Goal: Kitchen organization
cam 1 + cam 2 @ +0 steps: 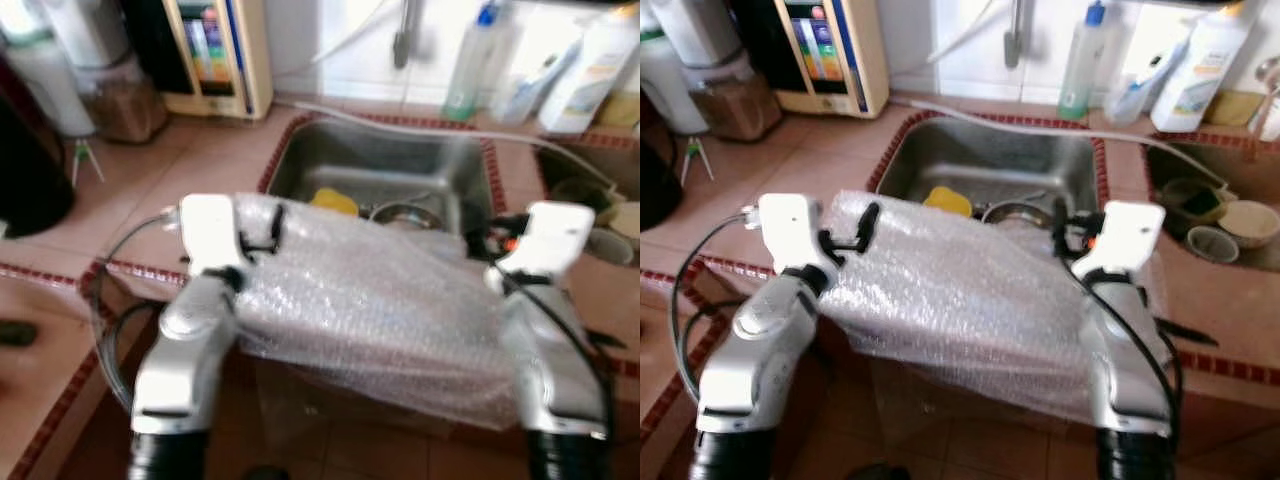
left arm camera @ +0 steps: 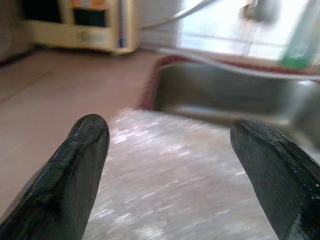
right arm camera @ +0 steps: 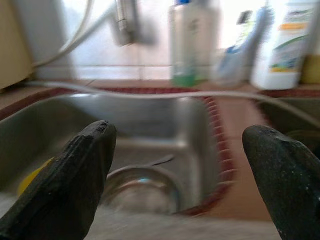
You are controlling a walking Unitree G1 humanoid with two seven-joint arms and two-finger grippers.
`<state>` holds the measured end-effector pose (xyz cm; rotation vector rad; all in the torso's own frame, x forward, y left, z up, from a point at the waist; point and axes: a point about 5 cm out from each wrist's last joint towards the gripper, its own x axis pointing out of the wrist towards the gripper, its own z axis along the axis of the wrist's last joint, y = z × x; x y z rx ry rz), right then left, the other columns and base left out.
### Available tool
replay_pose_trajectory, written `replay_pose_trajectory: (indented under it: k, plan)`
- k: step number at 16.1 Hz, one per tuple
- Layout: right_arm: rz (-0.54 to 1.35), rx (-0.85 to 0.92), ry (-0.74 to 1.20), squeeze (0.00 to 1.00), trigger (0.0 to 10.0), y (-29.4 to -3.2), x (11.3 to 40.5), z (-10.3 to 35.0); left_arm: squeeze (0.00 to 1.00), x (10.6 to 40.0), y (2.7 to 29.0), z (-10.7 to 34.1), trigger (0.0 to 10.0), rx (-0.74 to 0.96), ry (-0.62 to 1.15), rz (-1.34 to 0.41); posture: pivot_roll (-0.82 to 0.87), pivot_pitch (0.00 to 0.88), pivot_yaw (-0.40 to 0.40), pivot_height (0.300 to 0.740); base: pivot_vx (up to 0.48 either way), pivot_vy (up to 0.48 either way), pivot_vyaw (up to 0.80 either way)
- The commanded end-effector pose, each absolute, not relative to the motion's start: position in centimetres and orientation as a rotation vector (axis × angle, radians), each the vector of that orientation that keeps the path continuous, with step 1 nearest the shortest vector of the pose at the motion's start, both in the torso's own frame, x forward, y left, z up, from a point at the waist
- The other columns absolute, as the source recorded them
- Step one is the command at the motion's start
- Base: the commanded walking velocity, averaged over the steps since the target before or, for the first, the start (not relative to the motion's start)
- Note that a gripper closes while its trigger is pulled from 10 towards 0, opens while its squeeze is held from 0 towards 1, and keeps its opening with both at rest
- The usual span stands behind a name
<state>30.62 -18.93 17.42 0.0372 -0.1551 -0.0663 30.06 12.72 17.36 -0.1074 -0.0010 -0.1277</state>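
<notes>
Draping between both silver arms, bubble wrap sheet [image 1: 960,300] hangs at desk [image 1: 790,170] edge w/ steel sink [image 1: 990,160] just beyond, left gripper [image 2: 170,150] fingers spread apart over wrap, right gripper [image 3: 185,155] fingers wide apart, facing sink w/ metal bowl [image 3: 140,187], yellow item [image 1: 947,201], bottles [image 1: 1080,65] behind.

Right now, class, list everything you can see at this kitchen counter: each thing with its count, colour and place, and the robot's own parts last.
Crinkly bubble-wrap sheet: one, clear, draped between both arms at the counter's front edge.
Steel sink: one, silver, set in the counter.
Yellow object: one, inside the sink.
Round metal bowl: one, silver, inside the sink.
Plastic bottles: several, clear and white, behind the sink.
Tiled counter: one, reddish-brown.
Left gripper: black jaws open above the sheet.
Right gripper: black jaws open, facing the sink.
</notes>
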Motion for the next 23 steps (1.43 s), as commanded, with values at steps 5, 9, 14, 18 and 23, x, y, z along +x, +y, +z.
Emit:
replay_pose_trajectory:
  k: [5,9,14,18,23]
  plan:
    - [-0.086,0.046,-0.152,0.21,10.0,-19.4,30.7,17.5,0.00,30.2,12.2,17.4,10.0,-0.113,0.015,-0.142,-0.05,0.076,0.048,0.740,-0.291,0.000,0.00]
    - [-0.078,0.029,-0.160,0.21,10.0,-19.2,30.8,17.7,0.00,30.2,12.3,17.3,10.0,-0.114,0.019,-0.138,-0.05,0.077,0.046,0.740,-0.281,0.000,0.00]
    - [-0.082,0.030,-0.165,0.21,10.0,-19.3,30.9,17.8,0.00,30.2,12.2,17.2,10.0,-0.107,0.021,-0.142,-0.04,0.074,0.046,0.740,-0.280,0.000,0.00]
    - [-0.080,0.007,-0.191,0.00,10.0,-19.1,31.0,18.1,0.00,30.5,12.8,17.0,10.0,-0.066,-0.013,-0.123,-0.05,0.060,0.041,0.740,0.000,0.000,0.00]
    - [-0.073,-0.018,-0.105,0.00,10.0,-19.6,30.8,15.1,0.00,30.0,13.1,13.0,10.0,-0.038,0.081,-0.149,-0.05,0.049,0.033,0.740,0.000,0.000,0.00]
